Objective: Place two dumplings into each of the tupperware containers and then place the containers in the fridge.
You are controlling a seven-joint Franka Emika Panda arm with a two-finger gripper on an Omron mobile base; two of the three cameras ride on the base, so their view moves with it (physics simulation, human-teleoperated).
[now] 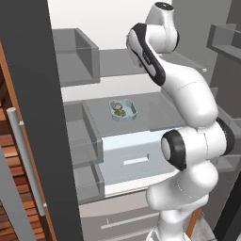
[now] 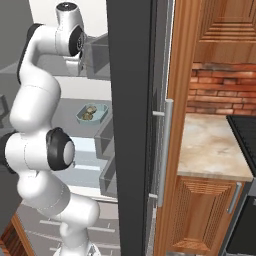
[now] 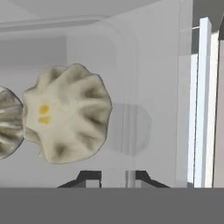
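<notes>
While my arm reaches up into the open fridge (image 1: 117, 28), the pale teal tupperware container (image 1: 124, 110) sits on a grey shelf (image 1: 150, 115) just above the pale blue drawer (image 1: 134, 157). From the left base view its long axis runs roughly left to right across the shelf, tilted a little so its right end lies slightly farther back; its clipped corners show at both ends. It rests flat, rim up, near the middle of the shelf and well apart from the shelf's edges. Two dumplings (image 1: 118, 111) lie inside it, touching each other, toward its left half. The right base view shows the same tub (image 2: 92, 113) with its dumplings (image 2: 89, 113) beside the dark grey door (image 2: 132, 125).

My hand camera looks along my gripper (image 3: 114, 177) at a pale container wall, where one dumpling (image 3: 65, 113) sits very close, round and creased, its pleats meeting at a centre with two small yellow spots facing the lens. A second dumpling (image 3: 8, 122) touches it at the left edge of the view.

My two dark fingertips (image 3: 89, 177) rise at the bottom with a modest gap between them, partly spread. The container's wall lies between them, and whether they touch the tub I cannot tell.
</notes>
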